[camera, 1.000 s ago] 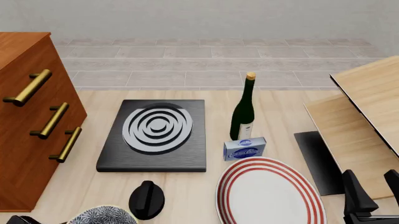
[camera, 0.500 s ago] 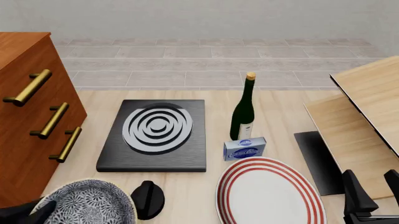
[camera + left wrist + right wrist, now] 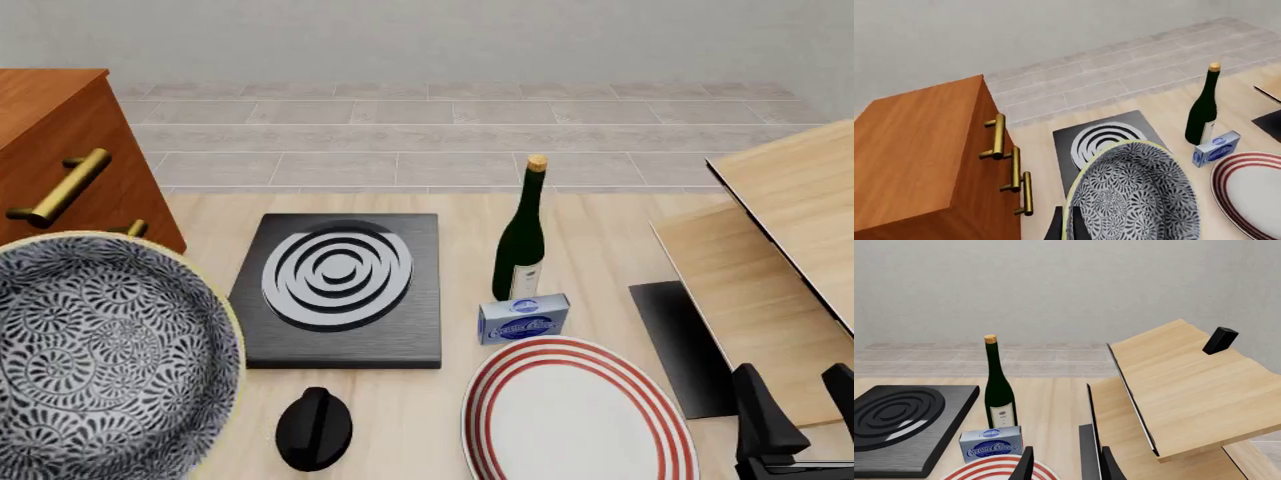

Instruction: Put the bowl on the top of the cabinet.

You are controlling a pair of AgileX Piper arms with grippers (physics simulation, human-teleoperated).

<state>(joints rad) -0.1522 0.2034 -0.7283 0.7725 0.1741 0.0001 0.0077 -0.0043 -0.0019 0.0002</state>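
The bowl (image 3: pixel 94 360), dark blue-and-white patterned with a pale rim, hangs high above the table at the left and hides the cabinet's lower handles. The same bowl (image 3: pixel 1134 195) shows in the left wrist view, where my left gripper (image 3: pixel 1069 231) is shut on its rim. In the front view the bowl hides that gripper. The reddish-brown cabinet (image 3: pixel 54 130) stands at the far left, and its flat top (image 3: pixel 921 145) lies behind the bowl. My right gripper (image 3: pixel 797 415) rests open and empty at the table's near right; its fingertips (image 3: pixel 1025 465) show in its own view.
A black hob with grey rings (image 3: pixel 340 290) sits mid-table. A green bottle (image 3: pixel 521 240), a blue cream cheese box (image 3: pixel 523 318) and a red-ringed plate (image 3: pixel 574 410) lie right of it. A black knob (image 3: pixel 314 428) sits near the front. Pale wood boards (image 3: pixel 787 230) stand right.
The bowl has risen from the table's near left edge and now looms large in the front view, covering the cabinet's lower handles. The right arm has not moved.
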